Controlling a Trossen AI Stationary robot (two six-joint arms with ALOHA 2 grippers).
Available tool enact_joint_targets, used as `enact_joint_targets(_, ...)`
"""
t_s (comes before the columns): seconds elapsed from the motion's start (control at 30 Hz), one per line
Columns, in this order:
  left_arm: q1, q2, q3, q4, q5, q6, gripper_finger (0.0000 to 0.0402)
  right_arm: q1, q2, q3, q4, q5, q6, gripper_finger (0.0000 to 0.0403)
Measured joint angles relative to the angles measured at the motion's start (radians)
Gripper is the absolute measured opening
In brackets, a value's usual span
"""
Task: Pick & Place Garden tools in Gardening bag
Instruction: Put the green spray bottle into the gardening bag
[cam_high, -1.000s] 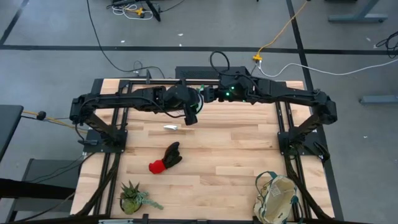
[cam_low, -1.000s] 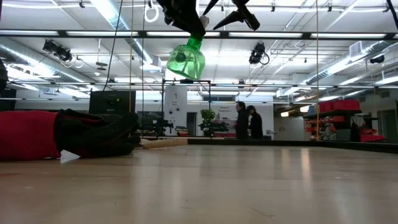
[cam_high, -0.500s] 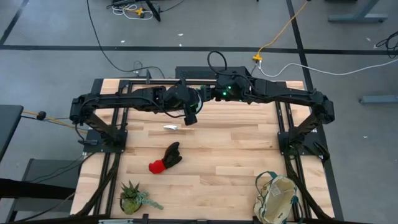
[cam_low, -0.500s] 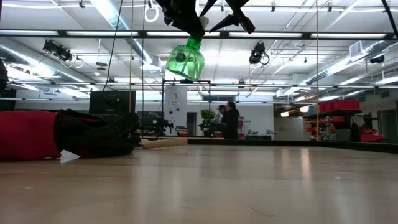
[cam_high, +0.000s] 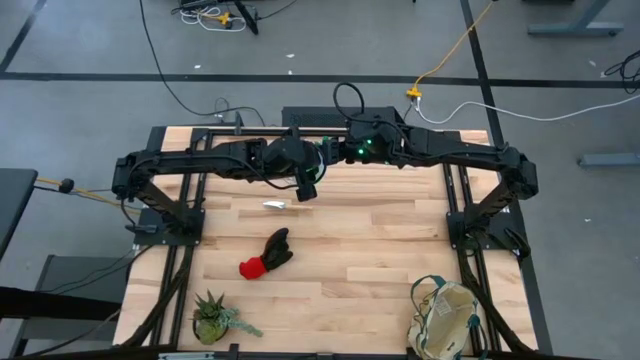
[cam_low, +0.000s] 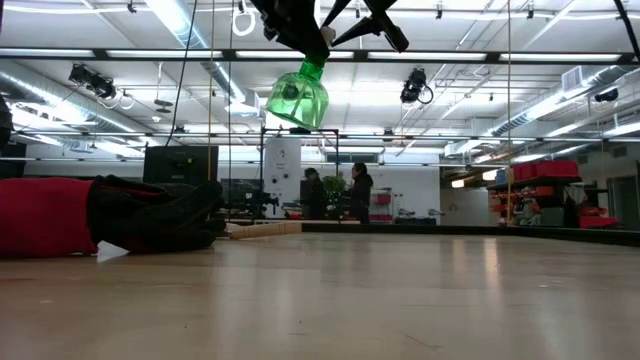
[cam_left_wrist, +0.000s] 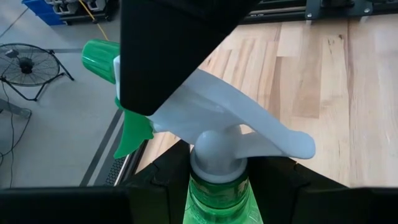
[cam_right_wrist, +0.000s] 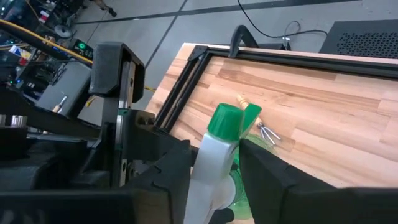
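A green spray bottle (cam_low: 298, 98) with a white trigger head (cam_left_wrist: 249, 124) hangs high over the table's far middle. My left gripper (cam_left_wrist: 214, 183) is shut on it. My right gripper (cam_right_wrist: 214, 177), coming from the right, is shut on the head (cam_right_wrist: 214, 149). A red-and-black glove pair (cam_high: 266, 255) lies on the table's middle left. A wooden-handled rake (cam_right_wrist: 258, 124) lies flat on the table near the far side. The beige gardening bag (cam_high: 447, 320) stands at the near right corner. The trowel lies on the table behind the gloves. My left gripper pinches the bottle's neck (cam_left_wrist: 214, 196), just under the white collar, between its two fingers. The bottle hangs upright below them, clear of the table. My right gripper has the white trigger head (cam_right_wrist: 217, 158) between its two fingers (cam_right_wrist: 273, 174), slanting down from the table's right; the green nozzle (cam_right_wrist: 225, 121) sticks out past them.
A small spiky potted plant (cam_high: 212, 317) stands at the near left corner. Black frame rails (cam_high: 455, 200) run along both sides of the wooden table. Bare wood lies between the gloves and the bag.
My right gripper's fingers have drawn in on the bottle's white trigger head. The bottle and my left gripper have kept still.
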Motion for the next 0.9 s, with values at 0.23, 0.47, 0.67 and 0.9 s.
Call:
enact_joint_targets(0.23, 0.0, 0.0, 0.0, 0.0, -0.004, 0.0, 0.0151, 0.0, 0.0, 0.0, 0.002, -0.004, 0.002, 0.0111)
enact_joint_targets(0.47, 0.0, 0.0, 0.0, 0.0, -0.003, 0.0, 0.0152, 0.0, 0.0, 0.0, 0.002, -0.005, 0.0, 0.011)
enact_joint_targets(0.67, 0.0, 0.0, 0.0, 0.0, -0.003, 0.0, 0.0153, 0.0, 0.0, 0.0, 0.003, -0.005, -0.001, 0.011)
enact_joint_targets(0.9, 0.0, 0.0, 0.0, 0.004, 0.003, 0.0, 0.018, 0.0, 0.0, 0.0, 0.009, -0.009, -0.005, 0.0109)
